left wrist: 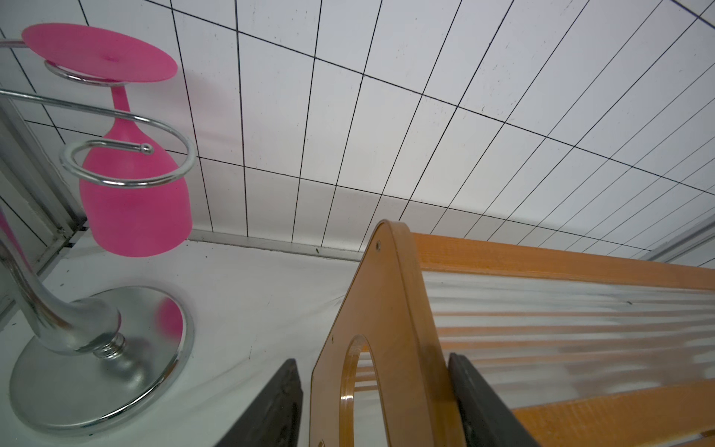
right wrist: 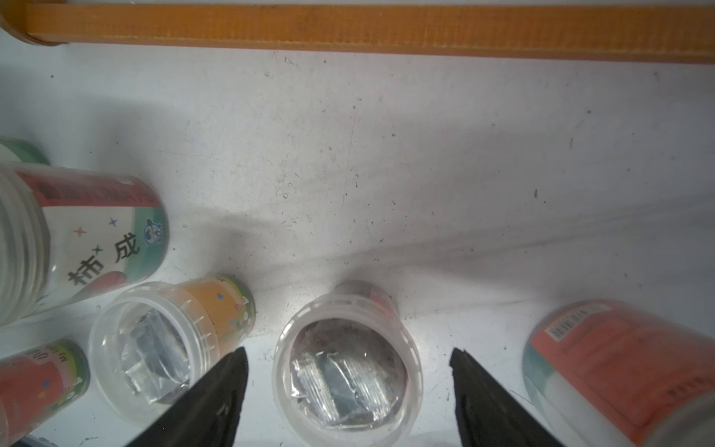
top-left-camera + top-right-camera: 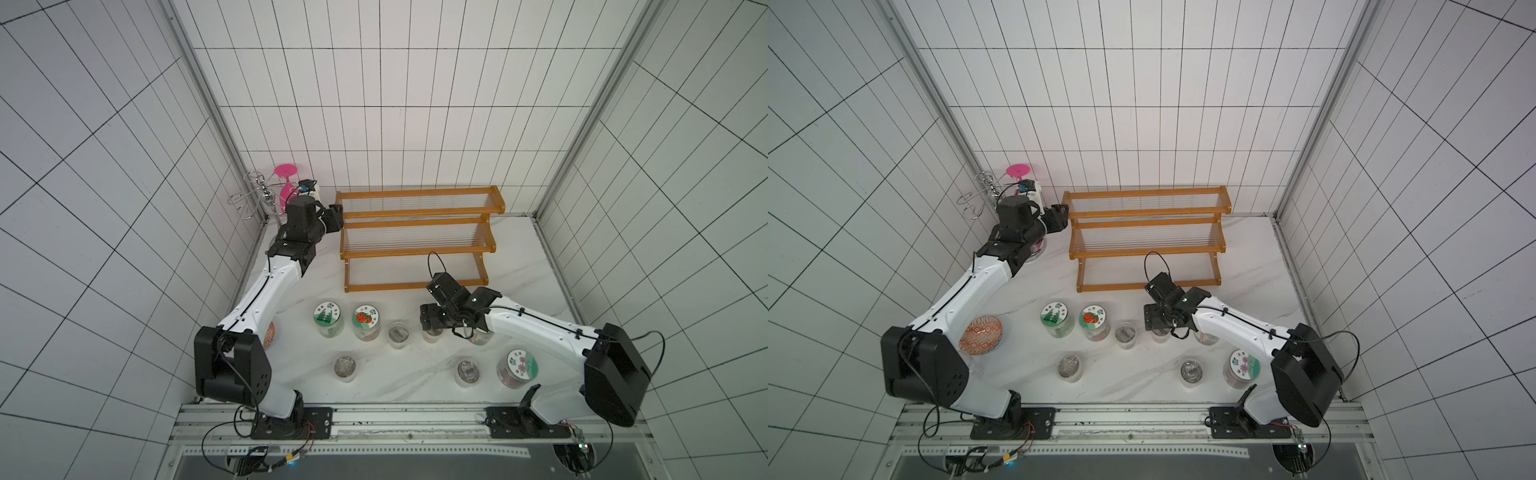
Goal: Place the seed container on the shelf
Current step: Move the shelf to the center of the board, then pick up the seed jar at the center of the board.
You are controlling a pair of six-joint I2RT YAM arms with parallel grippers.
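Though both spread, right hand over seed container amid jars; left astride shelf.

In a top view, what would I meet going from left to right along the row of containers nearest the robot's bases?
small clear-lidded cup → second clear-lidded cup → flower-lidded jar
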